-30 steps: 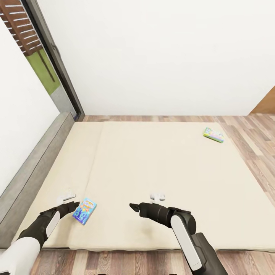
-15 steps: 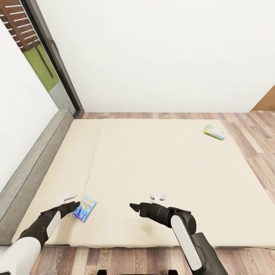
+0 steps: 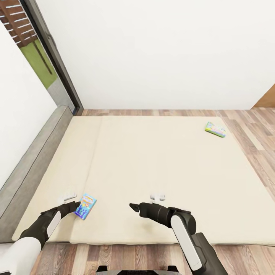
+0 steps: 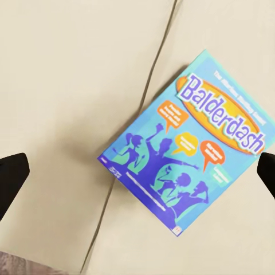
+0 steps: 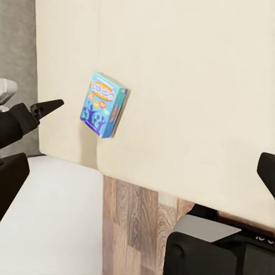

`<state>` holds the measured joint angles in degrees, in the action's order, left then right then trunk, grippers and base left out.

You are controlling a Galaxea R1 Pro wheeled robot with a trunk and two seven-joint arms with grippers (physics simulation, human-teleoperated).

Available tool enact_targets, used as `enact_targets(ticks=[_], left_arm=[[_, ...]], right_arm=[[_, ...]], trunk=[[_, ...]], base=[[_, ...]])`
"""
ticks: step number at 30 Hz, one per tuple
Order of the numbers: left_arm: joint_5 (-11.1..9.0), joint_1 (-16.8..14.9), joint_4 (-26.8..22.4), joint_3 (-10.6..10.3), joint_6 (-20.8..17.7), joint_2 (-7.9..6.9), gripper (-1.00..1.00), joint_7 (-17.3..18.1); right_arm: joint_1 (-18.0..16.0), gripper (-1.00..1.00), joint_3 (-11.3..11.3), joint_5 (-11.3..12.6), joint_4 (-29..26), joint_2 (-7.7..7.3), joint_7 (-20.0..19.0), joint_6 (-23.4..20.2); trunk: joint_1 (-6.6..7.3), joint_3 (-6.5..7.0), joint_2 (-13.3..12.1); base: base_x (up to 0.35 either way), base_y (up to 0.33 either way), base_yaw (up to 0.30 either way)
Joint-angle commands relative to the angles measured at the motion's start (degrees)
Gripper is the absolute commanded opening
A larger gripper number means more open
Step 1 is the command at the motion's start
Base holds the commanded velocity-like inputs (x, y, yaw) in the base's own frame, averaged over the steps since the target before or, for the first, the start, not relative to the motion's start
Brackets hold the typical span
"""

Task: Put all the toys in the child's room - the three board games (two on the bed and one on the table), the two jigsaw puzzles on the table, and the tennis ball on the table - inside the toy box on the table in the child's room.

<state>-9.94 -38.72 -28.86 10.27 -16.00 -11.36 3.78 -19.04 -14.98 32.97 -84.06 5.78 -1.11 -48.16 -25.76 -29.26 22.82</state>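
While both board games lie on the wide cream mattress of the bed (image 3: pixel 160 160), your task looks barely begun: neither is lifted, and the toy box, its table, the puzzles and the tennis ball are out of frame, so you cannot judge their state from here.

Count two board games. The blue, flat cardboard "Balderdash" box (image 3: pixel 85 206) lies near the bed's front-left corner, just inside the front edge. The second, a flat green-and-yellow box (image 3: pixel 215 130), sits well apart at the far-right corner, close to the right edge.

Count two arms. Your left gripper (image 3: pixel 72 205), black-fingered, hovers just beside the blue box at its left side; in the left wrist view the dark fingertips (image 4: pixel 11 177) stand wide apart on either side of the box (image 4: pixel 186 154), jaws spread and holding nothing. Your right gripper (image 3: pixel 134 207) hangs over bare mattress near the middle of the front edge; from the head view you cannot tell whether it is parted, though it carries nothing. From the right wrist view, the blue box (image 5: pixel 103 104) lies clear of the left fingers.

By this reading, all six toys remain to be boxed, the blue game likely first.
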Motion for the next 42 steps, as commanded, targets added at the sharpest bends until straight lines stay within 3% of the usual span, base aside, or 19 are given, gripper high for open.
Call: enact_targets(ticks=[1,23,32,37,42], left_arm=[[-0.32,-0.02,-0.12,0.28,-0.41,0.02,1.00,0.27],[-0.46,-0.38,-1.50,0.28,-1.51,0.15,1.00,0.86],[-0.20,-7.04,-4.30,0.10,-11.57,1.03,1.00,0.37],[0.17,-9.36,-4.55,-0.63,-13.36,1.22,1.00,0.29],[1.66,-12.50,-4.49,-2.67,-14.57,1.39,1.00,0.21]], right_arm=[[-0.03,1.00,0.04,-0.11,-0.05,0.02,-0.12,-0.27],[-0.03,1.00,-0.05,-0.19,-0.48,-0.03,-0.12,-0.27],[0.05,1.00,-0.13,-0.19,-0.72,-0.06,-0.13,-0.27],[0.05,1.00,-0.13,-0.19,-0.74,-0.08,-0.12,-0.27],[0.06,1.00,-0.14,-0.23,-0.78,-0.22,-0.12,-0.27]], trunk=[[-0.03,-0.18,0.10],[-0.03,-2.25,0.10],[-0.03,-3.10,0.10],[-0.03,-3.57,0.10],[-0.03,-4.04,0.10]], base=[[0.000,0.000,0.000],[0.000,0.000,0.000],[0.000,0.000,0.000],[0.000,0.000,0.000],[0.000,0.000,0.000]])
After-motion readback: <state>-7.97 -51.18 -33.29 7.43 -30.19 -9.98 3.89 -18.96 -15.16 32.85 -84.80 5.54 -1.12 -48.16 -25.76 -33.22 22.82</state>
